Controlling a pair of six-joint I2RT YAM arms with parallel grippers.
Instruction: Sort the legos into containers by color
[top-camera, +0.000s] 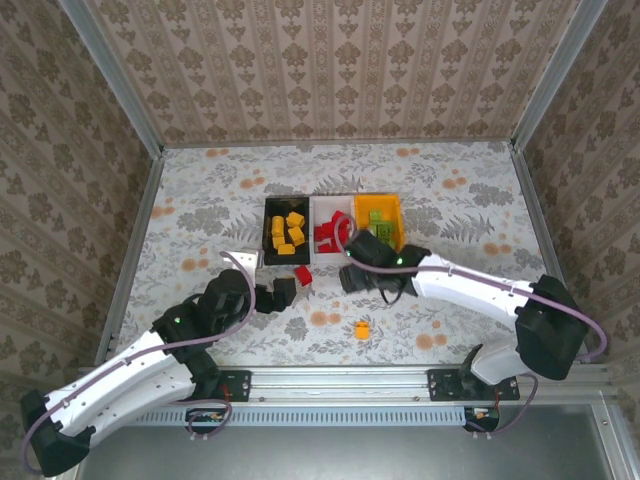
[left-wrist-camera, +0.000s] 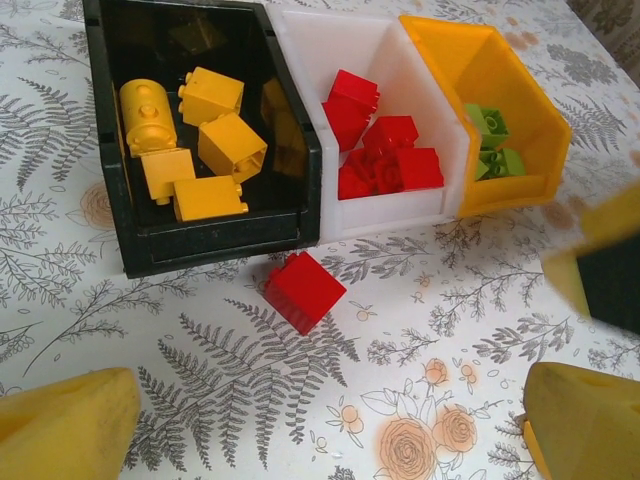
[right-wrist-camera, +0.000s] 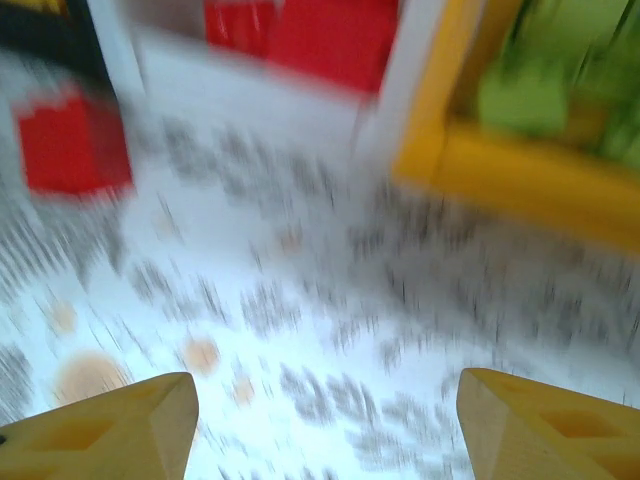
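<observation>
the table (top-camera: 200, 200) is the largest thing here, covered with a pale cloth printed with grey ferns and orange flowers, and closed in on three sides by walls (top-camera: 330, 60) papered in a beige damask pattern. a metal rail (top-camera: 340, 385) runs along the near edge, where both arms are bolted.

near the middle of the table three bins stand in a row, sides touching. the black bin (top-camera: 268, 230) is on the left, the white bin (top-camera: 314, 225) is in the middle and the orange bin (top-camera: 378, 200) is on the right. in the left wrist view the black bin (left-wrist-camera: 200, 250) holds about six yellow-orange bricks (left-wrist-camera: 215, 150), one of them a rounded piece. the white bin (left-wrist-camera: 400, 215) holds a cluster of red bricks (left-wrist-camera: 385, 150). the orange bin (left-wrist-camera: 500, 70) holds a few light green bricks (left-wrist-camera: 492, 145) in its near left part.

the left gripper (top-camera: 277, 295) hovers over the cloth just in front of the black bin. its yellow fingers (left-wrist-camera: 65, 425) are spread wide with nothing between them. the right gripper (top-camera: 355, 277) sits low in front of the white and orange bins. its wrist view is badly blurred, but its fingers (right-wrist-camera: 110, 425) are parted and empty.

a loose red brick (left-wrist-camera: 304, 290) lies on the cloth just in front of the seam between the black and white bins, apart from both. a loose yellow-orange brick (top-camera: 362, 328) lies alone nearer the rail, well apart from the bins.
</observation>
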